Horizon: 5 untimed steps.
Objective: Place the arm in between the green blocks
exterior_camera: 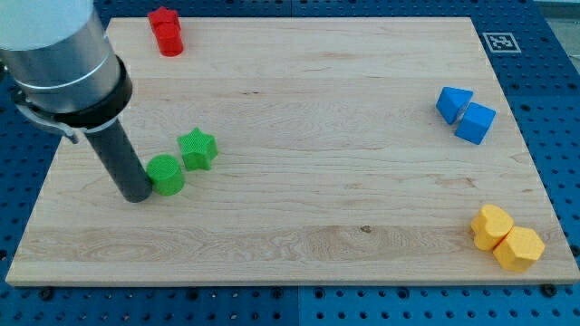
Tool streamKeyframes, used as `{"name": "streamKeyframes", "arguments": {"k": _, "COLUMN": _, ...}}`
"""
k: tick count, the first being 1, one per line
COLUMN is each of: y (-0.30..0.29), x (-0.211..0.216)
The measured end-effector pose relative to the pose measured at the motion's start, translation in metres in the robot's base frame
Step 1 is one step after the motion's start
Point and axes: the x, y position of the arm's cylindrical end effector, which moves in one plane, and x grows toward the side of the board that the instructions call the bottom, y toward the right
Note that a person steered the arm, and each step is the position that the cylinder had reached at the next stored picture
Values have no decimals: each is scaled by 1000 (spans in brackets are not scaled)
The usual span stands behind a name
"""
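Note:
A green round block (166, 174) and a green star block (198, 148) sit close together at the board's left, the star up and to the right of the round one. My tip (138, 195) rests on the board right at the round block's left side, touching or nearly touching it. It is not between the two green blocks.
Two red blocks stand at the top left edge. Two blue blocks (465, 113) sit together at the right. Two yellow blocks (506, 238) sit together at the bottom right. The wooden board (317, 199) lies on a blue pegboard.

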Motion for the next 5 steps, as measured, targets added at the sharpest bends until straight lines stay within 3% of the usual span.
{"name": "streamKeyframes", "arguments": {"k": 3, "y": 33, "x": -48}}
{"name": "streamKeyframes", "arguments": {"k": 5, "y": 71, "x": -55}}
